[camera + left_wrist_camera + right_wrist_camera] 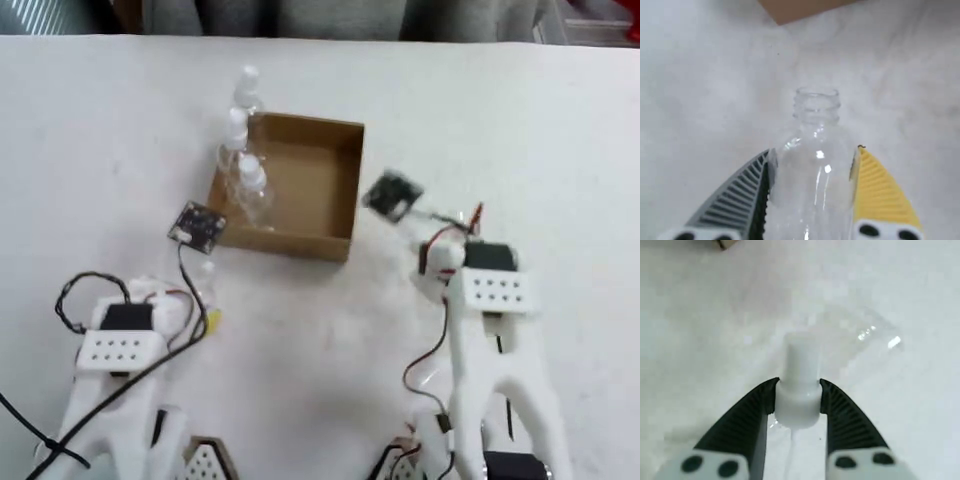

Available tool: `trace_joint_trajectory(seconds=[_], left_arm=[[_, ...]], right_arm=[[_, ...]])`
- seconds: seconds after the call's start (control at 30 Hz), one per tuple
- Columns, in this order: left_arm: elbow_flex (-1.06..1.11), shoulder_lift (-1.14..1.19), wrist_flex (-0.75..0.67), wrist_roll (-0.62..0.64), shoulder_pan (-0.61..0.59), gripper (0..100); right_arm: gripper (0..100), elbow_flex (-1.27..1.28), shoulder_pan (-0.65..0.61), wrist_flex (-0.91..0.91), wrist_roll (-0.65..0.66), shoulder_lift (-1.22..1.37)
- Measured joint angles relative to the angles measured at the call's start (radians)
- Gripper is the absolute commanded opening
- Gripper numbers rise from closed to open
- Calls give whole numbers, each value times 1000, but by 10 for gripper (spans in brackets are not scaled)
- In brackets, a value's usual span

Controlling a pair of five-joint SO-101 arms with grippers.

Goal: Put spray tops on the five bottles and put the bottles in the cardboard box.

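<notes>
My left gripper (pixel 812 156) is shut on a clear bottle (pixel 815 175) whose threaded neck (pixel 816 103) is bare; a grey finger (pixel 737 200) and a yellow finger (pixel 880 192) press its sides. In the high view this bottle (pixel 203 278) hangs near the cardboard box (pixel 345 185), by its near left corner. My right gripper (pixel 797 386) is shut on a white spray top (pixel 801 365) with a clear cap (pixel 860 335), low over the table. Three capped bottles (pixel 250 188) stand in a row along the box's left wall; whether all are inside is unclear.
The left arm (pixel 118 345) sits at the front left and the right arm (pixel 492 290) at the front right, with loose cables (pixel 70 295) beside them. The box corner (pixel 800 10) lies just ahead of the held bottle. White tabletop (pixel 520 130) spreads right of the box.
</notes>
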Motion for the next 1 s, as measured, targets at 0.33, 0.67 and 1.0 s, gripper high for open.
trace_joint_trajectory(seconds=[0.33, 0.67, 1.0], left_arm=[[0, 0, 0, 0, 0, 173], [0, -3, -34, 38, 0, 173], [-126, -6, -34, 184, 0, 173]], right_arm=[[17, -315, 6, 402, -482, 0], [17, -425, 5, 577, -549, -57], [17, -428, 2, 591, -631, -299]])
